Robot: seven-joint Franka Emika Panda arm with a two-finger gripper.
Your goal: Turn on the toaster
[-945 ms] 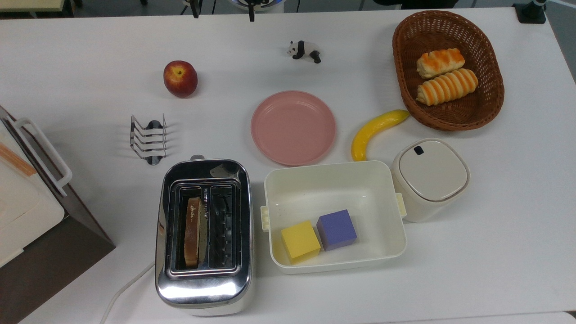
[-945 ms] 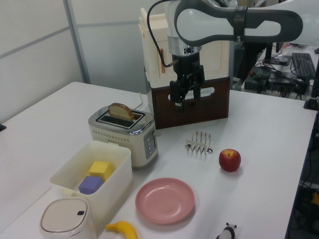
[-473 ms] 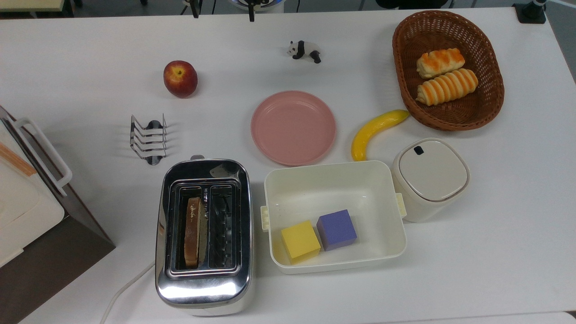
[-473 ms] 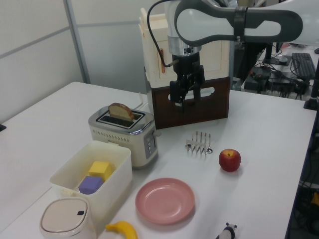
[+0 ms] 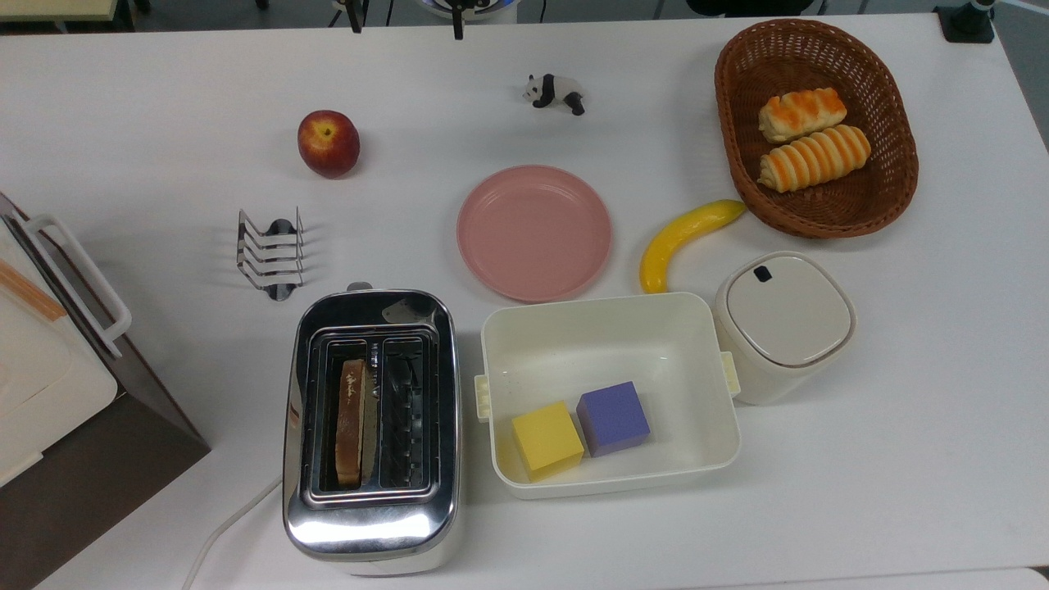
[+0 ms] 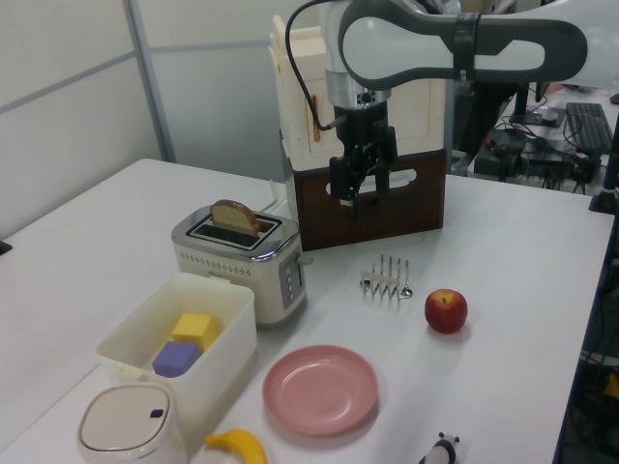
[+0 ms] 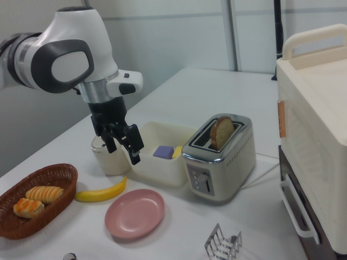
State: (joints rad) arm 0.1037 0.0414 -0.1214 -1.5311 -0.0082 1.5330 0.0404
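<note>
The chrome two-slot toaster [image 5: 370, 524] [image 6: 247, 256] [image 7: 227, 157] stands at the near edge in the top view, with a white cord trailing left. A slice of bread [image 5: 351, 418] [image 6: 235, 215] [image 7: 221, 131] stands tall in one slot. A small lever [image 5: 358, 287] [image 6: 306, 259] juts from the toaster's end that faces the toast rack. My gripper [image 6: 366, 193] [image 7: 123, 153] hangs high above the table, open and holding nothing. In the left view it is up and to the right of the toaster, well apart from it.
A wire toast rack [image 5: 270, 252] and an apple [image 5: 328, 143] lie beyond the lever end. A pink plate [image 5: 533, 232], a white box [image 5: 606, 301] holding two cubes, a lidded pot [image 5: 783, 324], a banana [image 5: 684, 238], a bread basket [image 5: 729, 65] and a large appliance [image 5: 49, 369] surround the toaster.
</note>
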